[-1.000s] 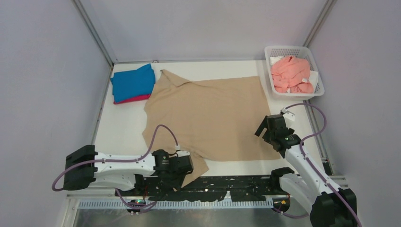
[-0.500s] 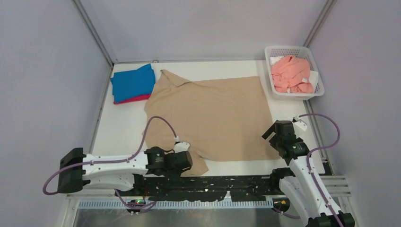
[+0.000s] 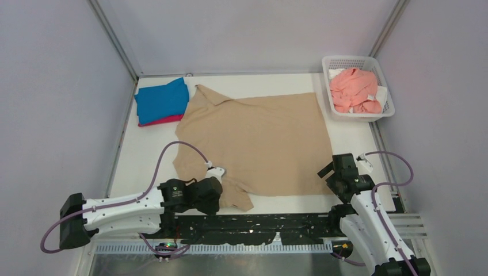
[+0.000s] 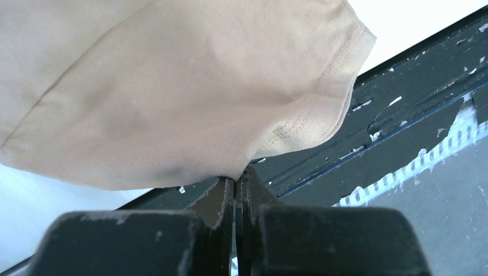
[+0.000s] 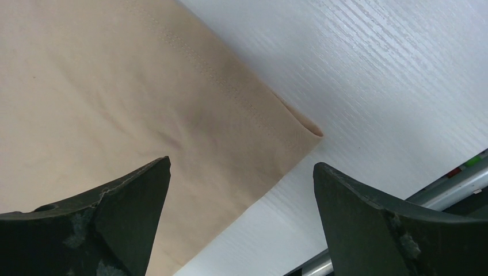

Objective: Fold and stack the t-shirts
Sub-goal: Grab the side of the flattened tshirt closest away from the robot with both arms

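Note:
The tan-beige t-shirt (image 3: 259, 138) lies spread flat across the middle of the table. My left gripper (image 3: 220, 192) is shut on its near left sleeve; the left wrist view shows the cloth (image 4: 172, 86) pinched at the tips of my left gripper (image 4: 237, 181). My right gripper (image 3: 334, 172) is open and empty just above the shirt's near right corner (image 5: 311, 131), as the right wrist view shows (image 5: 241, 164). The bright blue shirt (image 3: 163, 99) lies folded on the magenta-red one (image 3: 164, 121) at the back left. The salmon pink shirt (image 3: 354, 89) is crumpled in the basket.
The white mesh basket (image 3: 387, 110) stands at the back right with white cloth under the pink shirt. A black rail (image 3: 276, 221) runs along the table's near edge, just under the held sleeve (image 4: 403, 115). Grey walls close in both sides.
My left gripper has moved up and toward the far side with the sleeve, pulling it off the black rail. My right gripper has moved nearer to the shirt's near right corner.

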Robot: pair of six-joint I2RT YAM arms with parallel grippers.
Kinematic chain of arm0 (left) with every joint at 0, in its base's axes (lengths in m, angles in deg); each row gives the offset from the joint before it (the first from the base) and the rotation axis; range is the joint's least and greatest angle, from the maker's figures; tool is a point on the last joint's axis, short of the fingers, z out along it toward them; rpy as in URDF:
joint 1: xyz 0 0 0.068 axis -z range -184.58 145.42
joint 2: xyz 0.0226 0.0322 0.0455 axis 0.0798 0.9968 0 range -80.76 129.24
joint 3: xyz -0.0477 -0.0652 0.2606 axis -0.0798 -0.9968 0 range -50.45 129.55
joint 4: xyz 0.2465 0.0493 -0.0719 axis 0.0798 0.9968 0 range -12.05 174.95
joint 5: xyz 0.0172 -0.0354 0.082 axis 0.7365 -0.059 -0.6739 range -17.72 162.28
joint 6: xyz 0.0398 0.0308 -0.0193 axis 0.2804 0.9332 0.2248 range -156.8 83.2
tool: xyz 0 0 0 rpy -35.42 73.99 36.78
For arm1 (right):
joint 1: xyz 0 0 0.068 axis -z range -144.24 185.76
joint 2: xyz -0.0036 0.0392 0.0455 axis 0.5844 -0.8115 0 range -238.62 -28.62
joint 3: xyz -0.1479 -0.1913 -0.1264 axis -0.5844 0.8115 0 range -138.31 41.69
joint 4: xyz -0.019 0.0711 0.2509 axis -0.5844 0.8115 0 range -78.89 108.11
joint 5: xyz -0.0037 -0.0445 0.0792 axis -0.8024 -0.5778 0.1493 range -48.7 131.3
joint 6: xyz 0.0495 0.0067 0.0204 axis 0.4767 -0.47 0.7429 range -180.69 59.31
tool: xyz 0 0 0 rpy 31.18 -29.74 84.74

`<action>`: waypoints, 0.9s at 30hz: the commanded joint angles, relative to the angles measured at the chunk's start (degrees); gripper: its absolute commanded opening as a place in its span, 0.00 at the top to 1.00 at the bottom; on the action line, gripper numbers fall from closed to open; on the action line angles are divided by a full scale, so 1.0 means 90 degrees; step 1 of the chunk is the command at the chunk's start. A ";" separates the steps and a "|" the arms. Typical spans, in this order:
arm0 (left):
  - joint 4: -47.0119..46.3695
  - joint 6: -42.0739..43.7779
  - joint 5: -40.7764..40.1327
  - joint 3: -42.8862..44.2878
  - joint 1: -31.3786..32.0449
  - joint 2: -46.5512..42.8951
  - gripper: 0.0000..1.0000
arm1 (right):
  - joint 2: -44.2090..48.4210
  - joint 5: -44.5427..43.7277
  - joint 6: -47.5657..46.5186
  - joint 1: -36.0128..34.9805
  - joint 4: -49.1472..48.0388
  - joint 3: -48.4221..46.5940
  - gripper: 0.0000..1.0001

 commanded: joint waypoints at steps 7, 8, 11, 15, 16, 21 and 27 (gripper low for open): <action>-0.0321 0.0390 0.0065 -0.0076 -0.0414 -0.0291 1.00 | 0.0151 -0.0312 0.0783 0.0025 -0.0412 0.0412 0.05; -0.0365 0.0401 0.0109 -0.0092 -0.0481 -0.0287 1.00 | 0.0185 -0.0328 0.0776 0.0022 -0.0365 0.0396 0.05; -0.0461 0.0429 0.0180 -0.0097 -0.0561 -0.0283 1.00 | 0.0299 -0.0395 0.0742 0.0024 -0.0341 0.0433 0.07; -0.0423 0.0448 0.0164 -0.0064 -0.0624 -0.0312 1.00 | 0.0220 -0.0377 0.0778 0.0021 -0.0601 0.0522 0.12; -0.0410 0.0455 0.0160 -0.0072 -0.0644 -0.0329 1.00 | 0.0219 -0.0370 0.0761 0.0030 -0.0723 0.0525 0.14; -0.0377 0.0508 0.0197 -0.0102 -0.0790 -0.0296 1.00 | 0.0217 -0.0336 0.0617 0.0025 -0.0923 0.0557 0.26; -0.0492 0.0577 0.0263 -0.0124 -0.0894 -0.0321 1.00 | 0.0439 -0.0336 0.0566 0.0029 -0.0748 0.0592 0.48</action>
